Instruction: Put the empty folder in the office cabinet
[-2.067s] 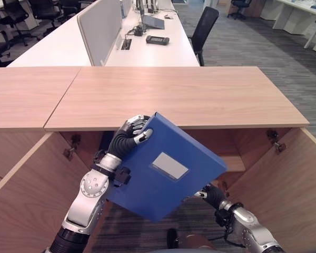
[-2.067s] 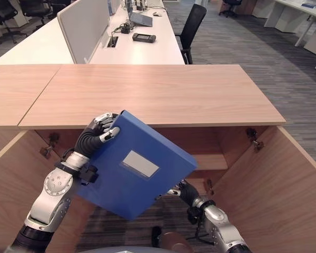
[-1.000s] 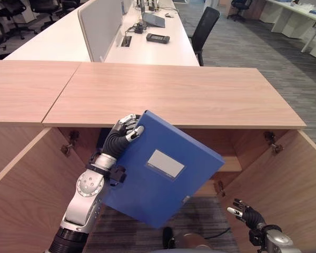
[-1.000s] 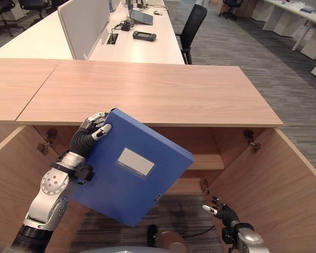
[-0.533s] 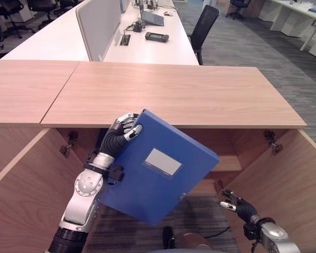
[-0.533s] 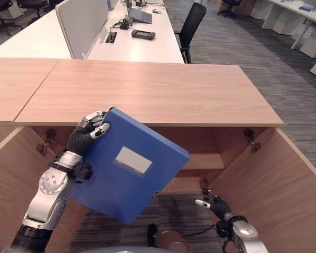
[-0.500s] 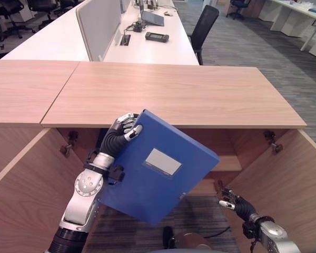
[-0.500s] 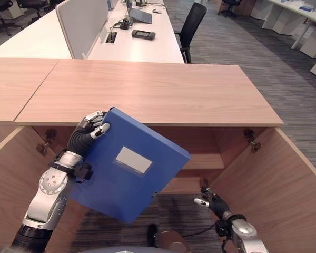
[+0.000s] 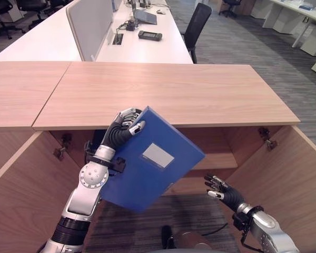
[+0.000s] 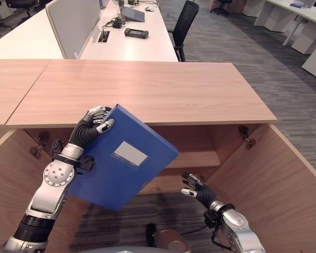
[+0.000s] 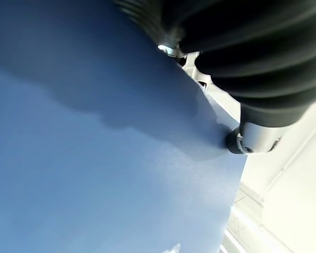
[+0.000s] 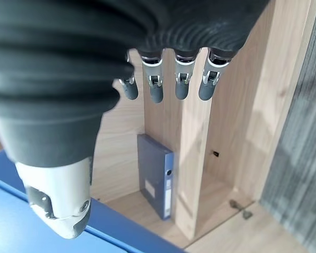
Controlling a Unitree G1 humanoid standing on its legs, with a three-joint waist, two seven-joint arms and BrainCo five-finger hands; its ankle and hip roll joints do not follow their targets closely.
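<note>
The blue folder (image 9: 147, 161) hangs tilted in front of the open office cabinet (image 9: 163, 95), just below the front edge of its wooden top, one corner up and one corner down. My left hand (image 9: 124, 125) has it by the upper corner nearest that edge: my fingers (image 10: 95, 113) curl over the top of the corner and my thumb presses on the blue cover, so the folder is pinched between them. In my left wrist view the cover (image 11: 95, 158) lies flat against my hand. The folder is a thick box-type file, plain blue, with a pale rectangular label (image 9: 158, 155) near the middle of the cover that faces me.

My right hand (image 9: 220, 188) hovers lower, to the right of the folder's bottom corner and clear of it, its fingers (image 12: 181, 79) spread straight and holding nothing. Past them, inside the cabinet, a second blue folder (image 12: 157, 182) rests on the upper shelf against the left side wall.

Both cabinet doors (image 9: 284, 184) stand swung open on either side of me
</note>
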